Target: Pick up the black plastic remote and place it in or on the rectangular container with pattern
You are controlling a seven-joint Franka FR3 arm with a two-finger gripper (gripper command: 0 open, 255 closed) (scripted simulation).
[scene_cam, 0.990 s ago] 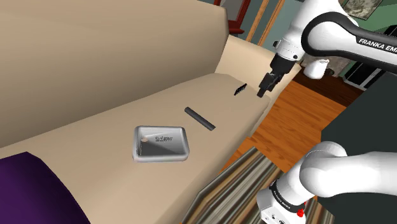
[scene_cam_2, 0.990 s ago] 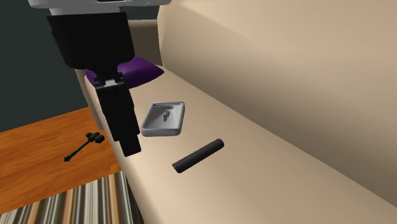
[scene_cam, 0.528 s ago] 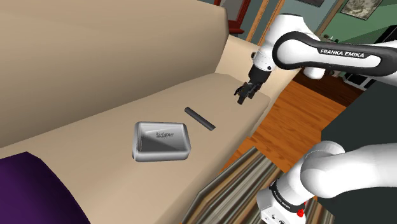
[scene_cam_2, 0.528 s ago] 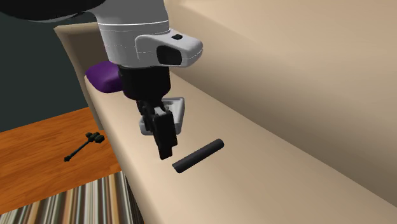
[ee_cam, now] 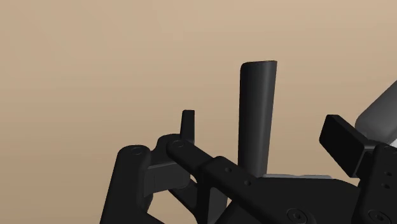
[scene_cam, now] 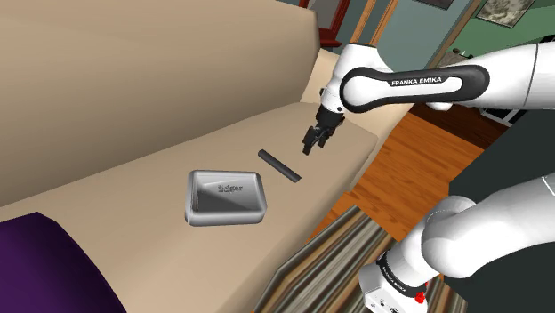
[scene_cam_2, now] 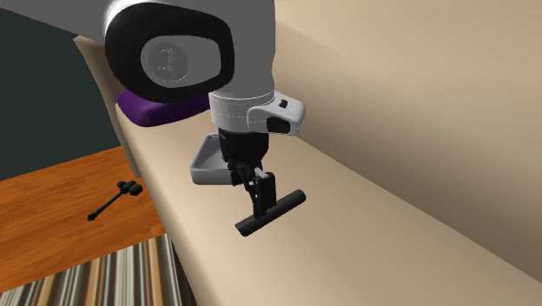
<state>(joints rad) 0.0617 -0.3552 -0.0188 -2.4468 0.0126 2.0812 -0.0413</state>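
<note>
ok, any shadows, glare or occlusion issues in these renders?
Shoulder view: flat even light, no clear cast shadow under the long black remote or black gripper; soft sheen on the grey rectangular container. Second exterior view: the white arm link looms close, covering part of the container. Wrist view: gripper linkage hides the remote's near end.

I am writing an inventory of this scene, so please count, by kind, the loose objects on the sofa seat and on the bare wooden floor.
black remote: 1
grey rectangular container: 1
purple cushion: 1
small black tool: 1
Total: 4
</note>
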